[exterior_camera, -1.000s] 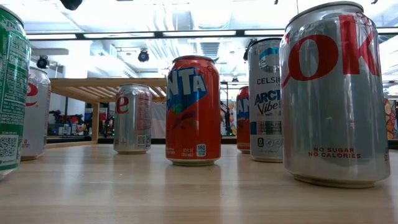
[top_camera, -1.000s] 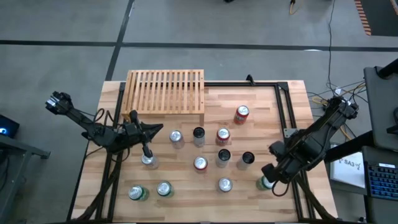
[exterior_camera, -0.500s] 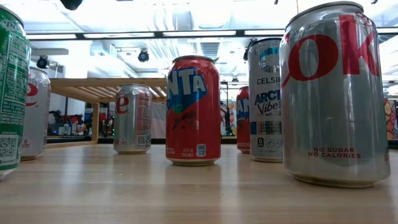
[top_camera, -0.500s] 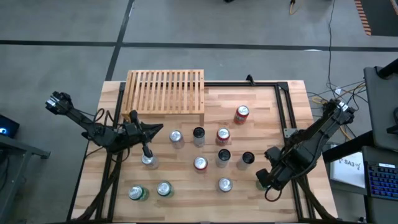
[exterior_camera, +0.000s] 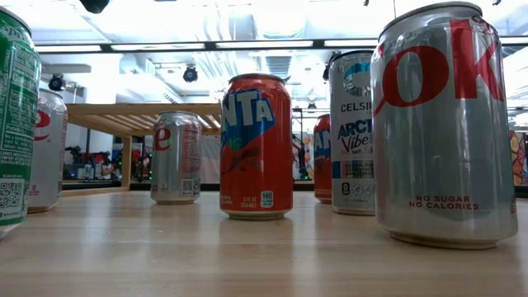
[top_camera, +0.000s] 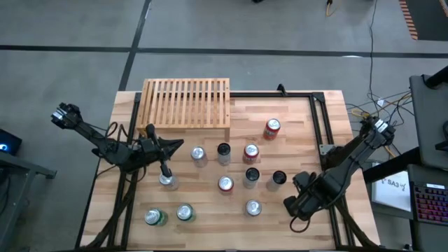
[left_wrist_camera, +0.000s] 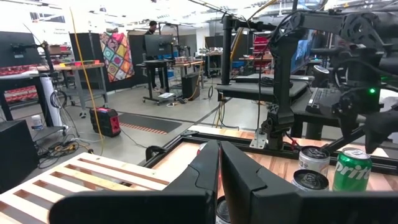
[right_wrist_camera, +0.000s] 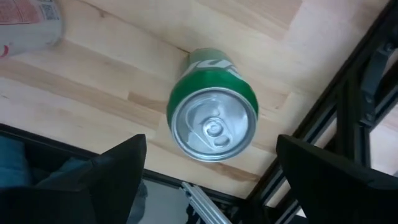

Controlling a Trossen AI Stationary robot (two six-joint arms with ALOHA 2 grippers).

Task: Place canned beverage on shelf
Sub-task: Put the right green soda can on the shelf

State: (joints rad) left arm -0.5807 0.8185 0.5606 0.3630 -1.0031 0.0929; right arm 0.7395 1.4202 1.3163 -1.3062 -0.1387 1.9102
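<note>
Our right claw [top_camera: 297, 207] is wide open, with nothing in it. It hangs right above a green can [right_wrist_camera: 213, 124], and in the right wrist view the can's silver top sits between our two spread fingers [right_wrist_camera: 106, 180]. The can stands upright, so its long way points straight up at the claw. We think the next move is to go straight down and close around its sides.

The green can stands at the edge of the surface [top_camera: 280, 112], the edge farthest from the shelf [top_camera: 186, 103]. A black metal rail [right_wrist_camera: 354, 106] runs just beside the can, so the finger on that side has little room. The other side of the can is bare wood, with a silver can [top_camera: 253, 207] near.

The shelf is well apart from the green can, at the far corner of the surface. Its slats hold no cans. Between the can and the shelf stand many other cans, so we would need to lift high to carry it over them.

Our left claw [top_camera: 166, 175] is shut tight, nearer the shelf, over another silver can [top_camera: 168, 182]. It does not touch that can.
</note>
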